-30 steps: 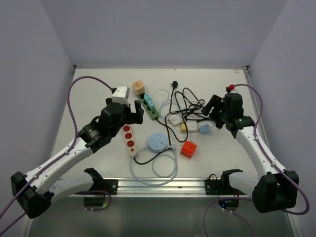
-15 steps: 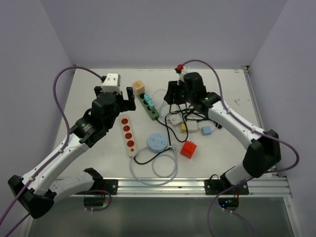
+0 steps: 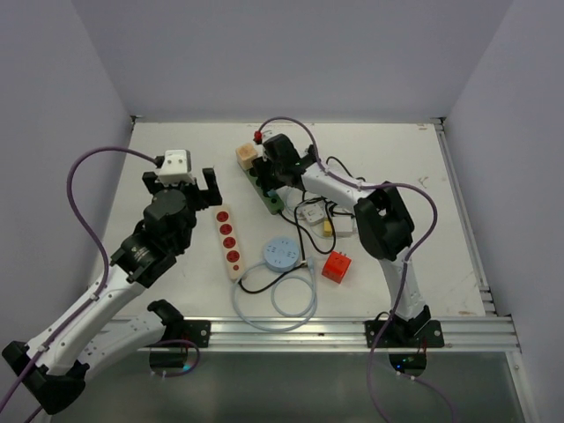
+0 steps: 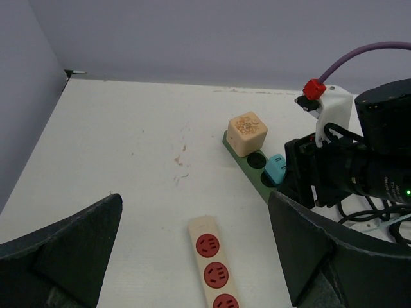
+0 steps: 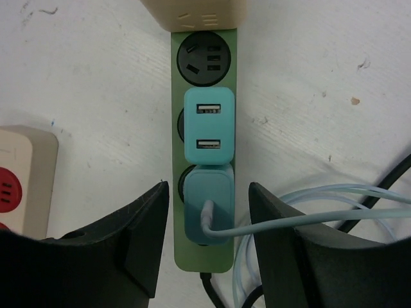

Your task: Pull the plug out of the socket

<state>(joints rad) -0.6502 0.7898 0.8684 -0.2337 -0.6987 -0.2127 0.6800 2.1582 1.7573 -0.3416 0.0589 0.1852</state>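
A green power strip lies on the white table with a tan cube adapter, a teal USB charger and a blue plug with a pale blue cable plugged in. My right gripper is open just above the strip, one finger on each side of the blue plug, not touching it. In the top view it covers the strip. My left gripper is open and empty, held above a beige strip with red sockets, left of the green strip.
A round blue socket with a looped cable lies at front centre. A red cube adapter, a yellow plug, a white adapter and a tangle of black cables lie right of the green strip.
My right arm has swung from the right side of the table leftward to over the green strip. My left gripper has moved back and left, away from the strip.
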